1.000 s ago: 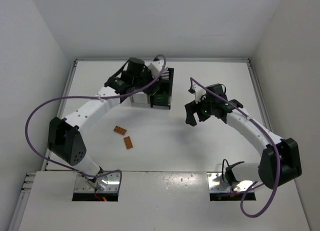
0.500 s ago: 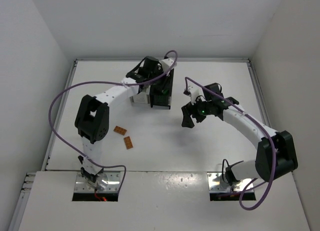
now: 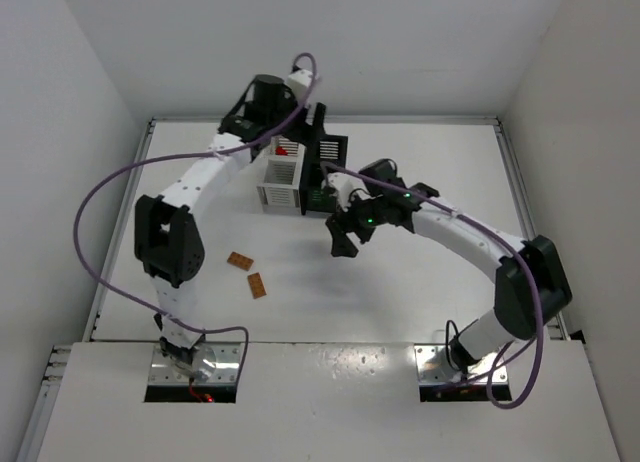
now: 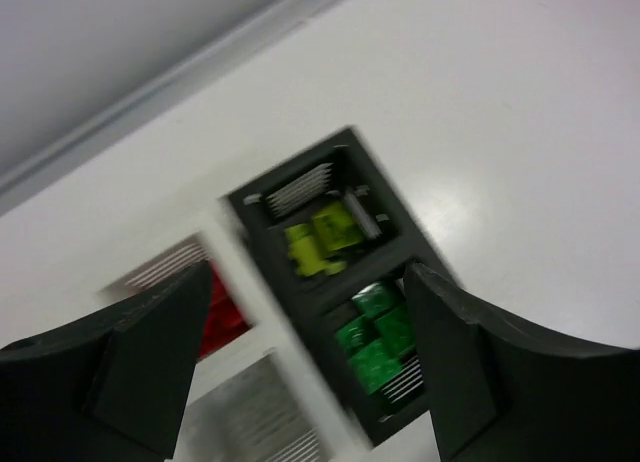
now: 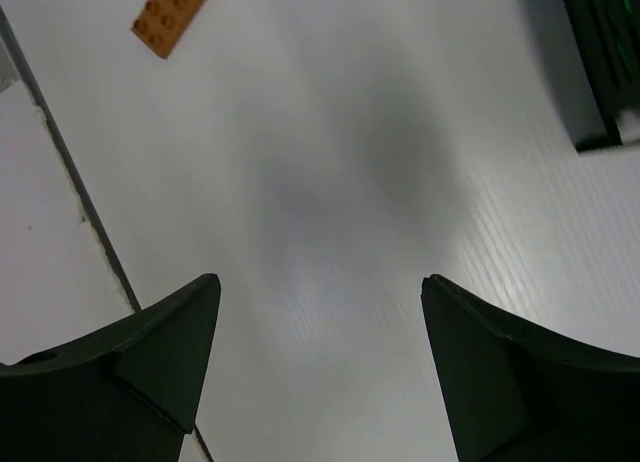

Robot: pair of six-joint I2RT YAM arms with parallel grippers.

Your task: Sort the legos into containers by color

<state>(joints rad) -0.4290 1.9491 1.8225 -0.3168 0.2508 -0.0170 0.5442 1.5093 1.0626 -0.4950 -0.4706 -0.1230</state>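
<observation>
The containers stand at the back of the table: a white bin with red legos in it, and a black bin. In the left wrist view the black bin holds yellow-green legos and green legos; red legos lie in a white bin. My left gripper hovers open above them, empty. Two orange-brown legos lie on the table. My right gripper hangs open over bare table, one orange-brown lego far ahead.
The table is walled on the left, back and right. A purple cable loops out from the left arm. A corner of the black bin shows at the upper right of the right wrist view.
My left gripper has opened and pulled up and back-left from the black bin, uncovering the red legos. My right arm has swung left, towards the middle of the table.
</observation>
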